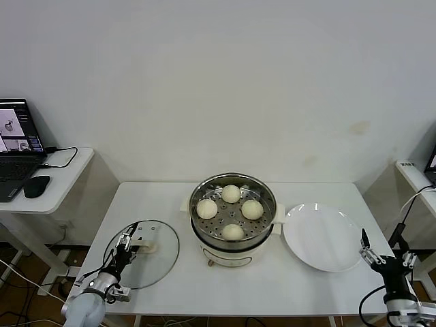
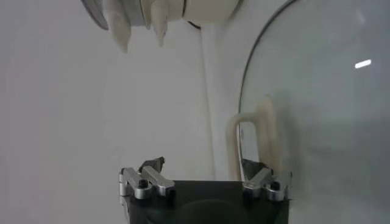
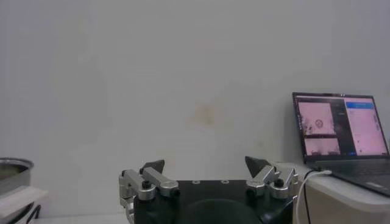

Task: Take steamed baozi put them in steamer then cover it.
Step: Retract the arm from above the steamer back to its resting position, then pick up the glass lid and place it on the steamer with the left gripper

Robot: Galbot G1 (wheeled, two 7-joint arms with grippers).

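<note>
White table (image 1: 170,204) stands against a plain pale wall, and everything for the job sits on it. Nearest the robot, at the front left corner, the left gripper (image 1: 127,241) hovers over the near edge of the cover (image 1: 155,262), its jaws spread wide on either side of the white handle (image 1: 144,240) without pinching it. From the left wrist the handle (image 2: 253,143) shows as a cream loop rising off the glass cover (image 2: 323,109), with one fingertip (image 2: 255,167) just beside it and the other (image 2: 152,164) seen against the bare wall. The cover lies flat on the table, well apart from the steamer. At the front right corner the right gripper (image 1: 373,253) waits off the table's edge, jaws spread and holding nothing; its wrist camera shows the open gripper (image 3: 206,165) facing the wall. Just ahead of it lies a flat white plate (image 1: 325,238), touching or nearly touching the steamer's side handle. In the middle of the table sits the steamer (image 1: 232,248), uncovered, with four baozi (image 1: 232,231) resting on its perforated tray, spaced in a diamond. Farther off, a laptop (image 1: 17,143) and mouse (image 1: 36,185) sit on a side table (image 1: 61,184) at the left, and another laptop (image 3: 341,131) stands on the right
</note>
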